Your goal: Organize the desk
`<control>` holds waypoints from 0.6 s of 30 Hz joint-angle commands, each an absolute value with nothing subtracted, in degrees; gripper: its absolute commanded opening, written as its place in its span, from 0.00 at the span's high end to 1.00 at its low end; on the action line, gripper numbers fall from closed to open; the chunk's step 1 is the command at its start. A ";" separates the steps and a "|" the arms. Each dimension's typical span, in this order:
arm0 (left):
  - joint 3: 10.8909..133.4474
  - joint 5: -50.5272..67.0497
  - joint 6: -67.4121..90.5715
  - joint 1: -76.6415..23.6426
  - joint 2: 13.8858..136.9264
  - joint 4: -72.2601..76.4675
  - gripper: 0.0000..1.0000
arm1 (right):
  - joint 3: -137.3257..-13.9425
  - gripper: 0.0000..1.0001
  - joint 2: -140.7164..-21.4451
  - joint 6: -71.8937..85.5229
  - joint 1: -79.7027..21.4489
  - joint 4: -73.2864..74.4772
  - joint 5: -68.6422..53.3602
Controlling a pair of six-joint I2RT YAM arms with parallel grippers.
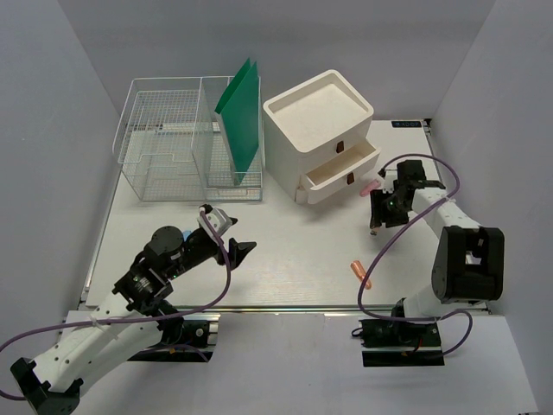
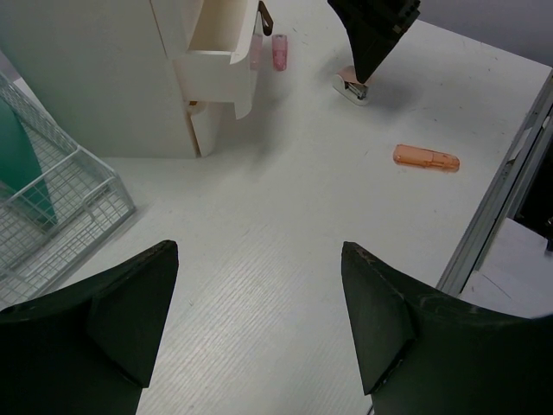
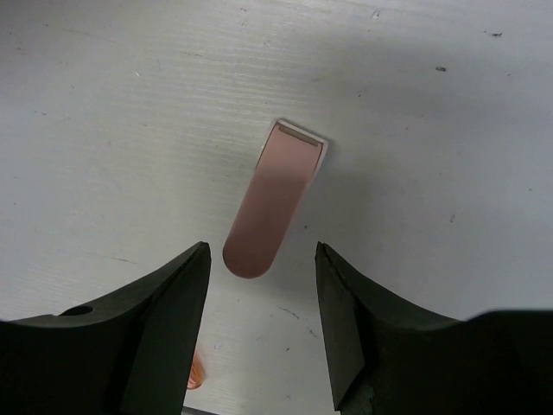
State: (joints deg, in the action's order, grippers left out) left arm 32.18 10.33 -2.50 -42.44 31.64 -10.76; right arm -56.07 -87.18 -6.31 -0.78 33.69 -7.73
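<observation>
My right hand [image 3: 261, 258] is partly open and empty, hanging over the small pink oblong item [image 3: 275, 194]. The item lies flat on the desk [image 1: 294, 251], at the 3 o'clock side. In the wrist view its long axis runs 7 to 1 o'clock. Its rounded end sits just between my fingertips, gaps both sides, no touch. I judge a slight clockwise twist squares the jaws across it. My left hand [image 2: 259, 252] is wide open and empty, well apart at 8 o'clock, so the right arm is nearer.
</observation>
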 commanded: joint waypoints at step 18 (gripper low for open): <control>33.49 10.72 -2.11 -42.19 30.94 -11.16 0.14 | -57.22 0.80 -87.82 -7.64 -0.62 32.87 -7.21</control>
